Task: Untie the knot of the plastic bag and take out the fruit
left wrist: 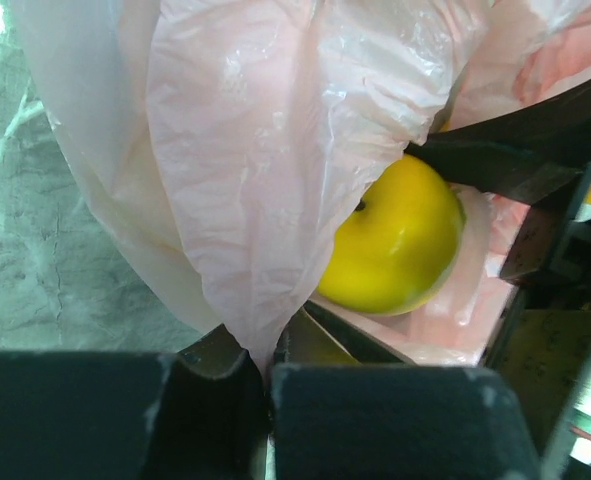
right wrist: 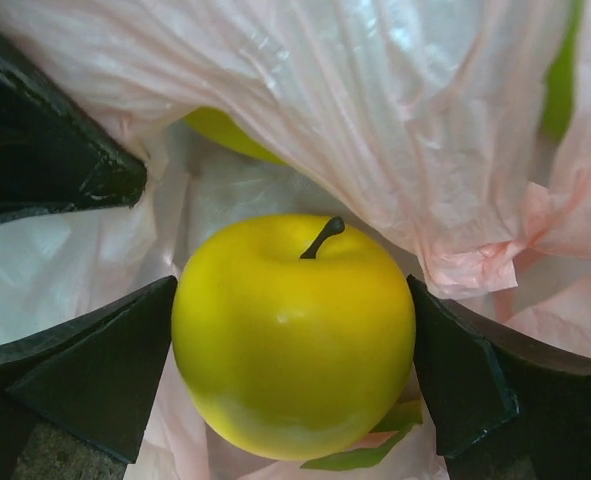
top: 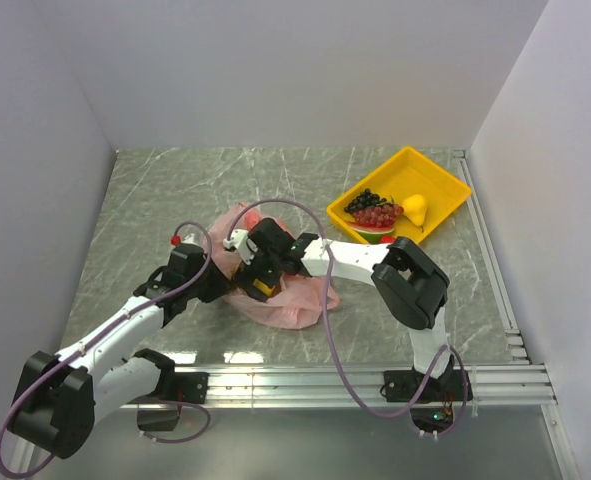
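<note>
The right gripper (right wrist: 293,350) had a yellow apple (right wrist: 285,300) between its open fingers inside the pink bag (left wrist: 255,150), while the left gripper (left wrist: 267,385) pinched a fold of the bag's film tight, seemingly to hold its mouth open so the apple could come out.

Left arm (top: 125,335): white tubular links, black joint housings, a large rounded black block at the lower end.
Right arm (top: 360,262): same build, white links, a bulky black elbow housing.
Left cable (top: 13,420): mauve, runs in loose loops along the arm, with a small red cap (top: 176,240) near the wrist.
Right cable (top: 330,330): mauve, one long loop from base to wrist.
Bases (top: 425,385): black.
Left fingers (left wrist: 395,425): matte black, blocky, edges scuffed grey.
Right fingers (right wrist: 95,375): black, wedge-shaped, with flat inner faces.
</note>
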